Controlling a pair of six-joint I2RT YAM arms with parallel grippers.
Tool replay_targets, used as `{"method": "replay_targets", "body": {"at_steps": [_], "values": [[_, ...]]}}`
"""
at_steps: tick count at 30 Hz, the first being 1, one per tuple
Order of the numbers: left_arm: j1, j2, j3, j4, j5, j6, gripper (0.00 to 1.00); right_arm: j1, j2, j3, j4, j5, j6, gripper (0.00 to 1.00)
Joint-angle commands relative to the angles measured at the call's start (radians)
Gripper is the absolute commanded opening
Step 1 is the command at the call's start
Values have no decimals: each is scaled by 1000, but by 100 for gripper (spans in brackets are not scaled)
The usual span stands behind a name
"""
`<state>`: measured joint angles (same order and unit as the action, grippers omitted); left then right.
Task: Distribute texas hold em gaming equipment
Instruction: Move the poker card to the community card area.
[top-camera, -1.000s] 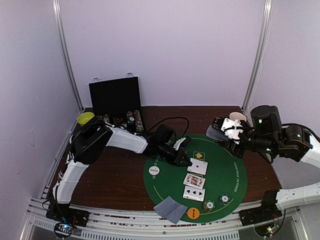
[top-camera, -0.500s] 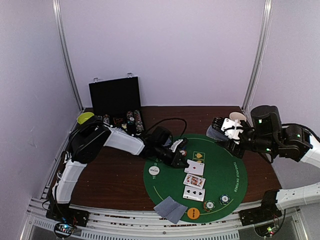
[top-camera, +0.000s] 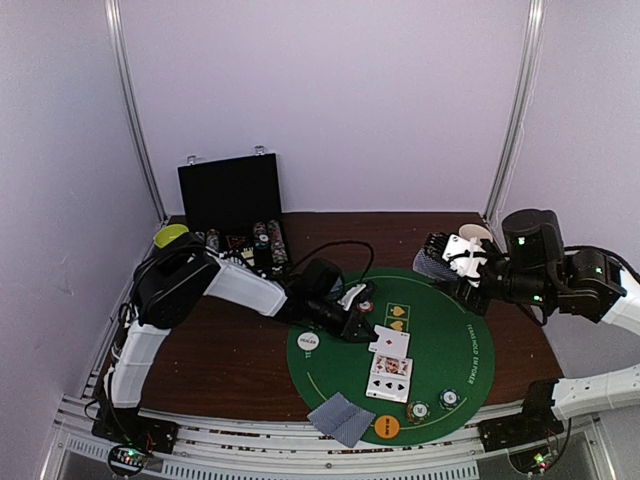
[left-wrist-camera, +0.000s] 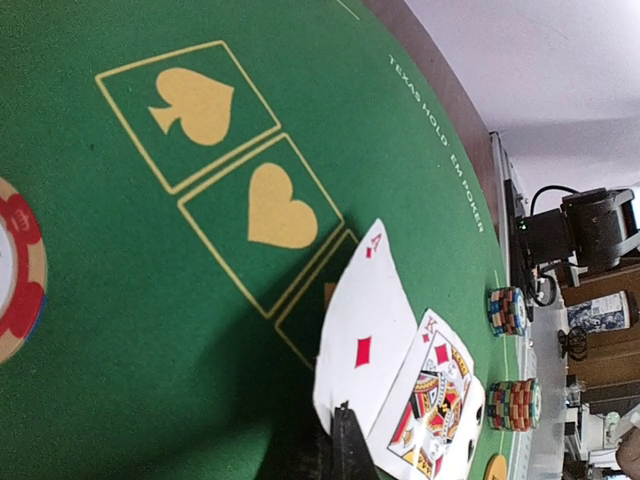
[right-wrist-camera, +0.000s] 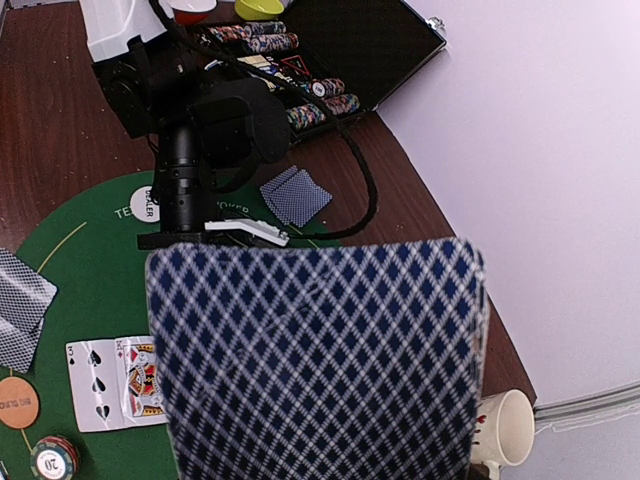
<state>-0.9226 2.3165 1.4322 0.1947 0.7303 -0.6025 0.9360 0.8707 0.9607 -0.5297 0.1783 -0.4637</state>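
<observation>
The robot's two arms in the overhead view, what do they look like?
Both mix white shells with chunky black joints. The left arm trails a looping black cable. The right arm shows green lights on its black housings.

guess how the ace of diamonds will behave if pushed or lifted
The ace of diamonds is bent and tilted up off the green mat, so its edge is probably easy to catch. It looks thin, likely light and bendy. Overlapping the king, it may drag that along.
</observation>
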Motion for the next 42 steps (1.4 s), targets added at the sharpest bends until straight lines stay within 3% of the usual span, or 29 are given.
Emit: {"method": "replay_targets", "body": {"at_steps": [1, 9, 27, 33, 42], "values": [[-16, -2, -10, -14, -11, -24, 0, -4, 1, 35, -2, 1, 15, 45], [-16, 18, 1, 28, -55, -85, 0, -3, -8, 30, -7, 2, 19, 45], [-20, 45, 25, -11, -22, -68, 0, -3, -9, 30, -11, 3, 17, 45], [-20, 13, 19, -36, -67, -46, 25, -4, -4, 34, -8, -2, 20, 45], [-2, -180, -53, -83, -193, 6, 44, -2, -7, 37, -24, 0, 17, 45]]}}
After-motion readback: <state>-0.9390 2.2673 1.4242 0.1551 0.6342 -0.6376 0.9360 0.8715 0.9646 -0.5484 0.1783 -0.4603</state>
